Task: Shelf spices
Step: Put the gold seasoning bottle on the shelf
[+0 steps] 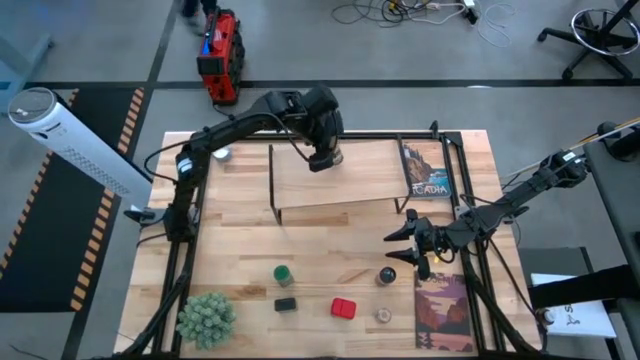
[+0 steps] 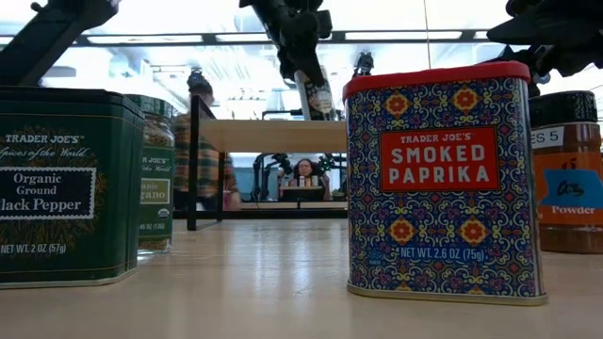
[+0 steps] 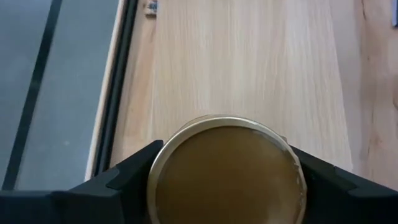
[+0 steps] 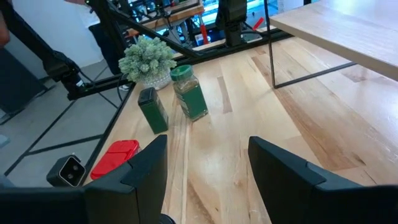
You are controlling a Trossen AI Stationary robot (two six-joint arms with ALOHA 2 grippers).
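Note:
My left gripper (image 1: 324,153) reaches over the shelf (image 1: 345,185), a pale board in a thin black frame, and is shut on the tan cylinder (image 3: 225,174). In the low view the cylinder (image 2: 318,96) hangs just above the board (image 2: 268,135). On the near tabletop stand the green-lidded jar (image 1: 283,274), the dark square tin (image 1: 286,304), the red square tin (image 1: 344,308), the dark-lidded brown jar (image 1: 387,276) and the small pale jar (image 1: 383,316). My right gripper (image 1: 405,240) waits open at the table's right, level, with nothing between its fingers (image 4: 146,168). My left gripper pinches the tan cylinder's round wall (image 3: 158,168) between its two fingers, one on each side. The fingers (image 3: 124,180) slant down from above the shelf's far side. The cylinder is tilted, its round end toward the board, and hangs clear of the shelf.
A picture-cover book (image 1: 427,172) lies at the shelf's right end and another (image 1: 443,312) at the table's near right corner. The fuzzy green plant ball (image 1: 207,318) sits near left. A black upright divider (image 1: 272,185) stands at the shelf's left.

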